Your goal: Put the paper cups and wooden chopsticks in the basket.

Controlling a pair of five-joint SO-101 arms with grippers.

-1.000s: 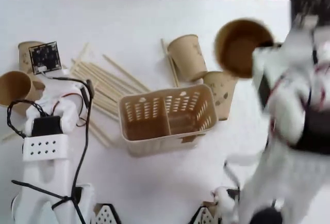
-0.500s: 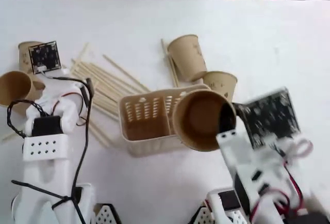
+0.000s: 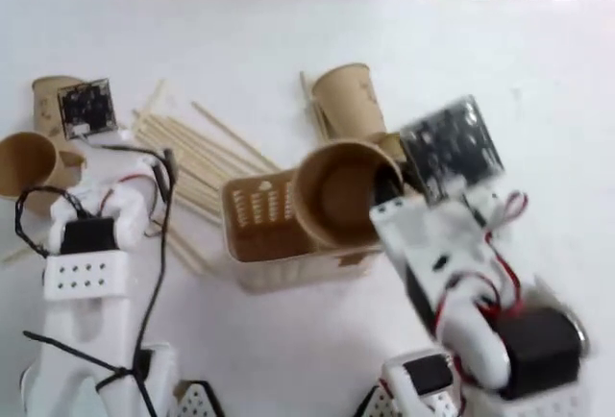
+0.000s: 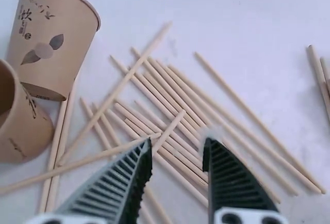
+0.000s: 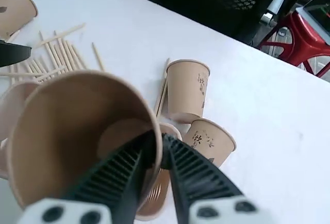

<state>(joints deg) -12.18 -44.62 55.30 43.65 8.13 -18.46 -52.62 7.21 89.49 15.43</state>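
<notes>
Desk point(image 3: 500, 61), white, carries a slatted basket point(image 3: 252, 215) near its middle. Over the basket's 3 o'clock half a paper cup point(image 3: 336, 196) hangs tilted, its rim pinched between the right fingers point(image 5: 121, 175). Two more cups point(image 5: 186, 87) sit at the basket's 1 o'clock, and two further cups point(image 3: 29, 162) well off at its 9 o'clock. Wooden chopsticks point(image 3: 197, 153) lie scattered at 10 o'clock, with the left fingers point(image 4: 124, 182) spread apart just above them.

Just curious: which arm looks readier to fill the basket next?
Right: the right gripper holds a cup by the rim over the basket; the left gripper hangs open over the chopsticks.
</notes>
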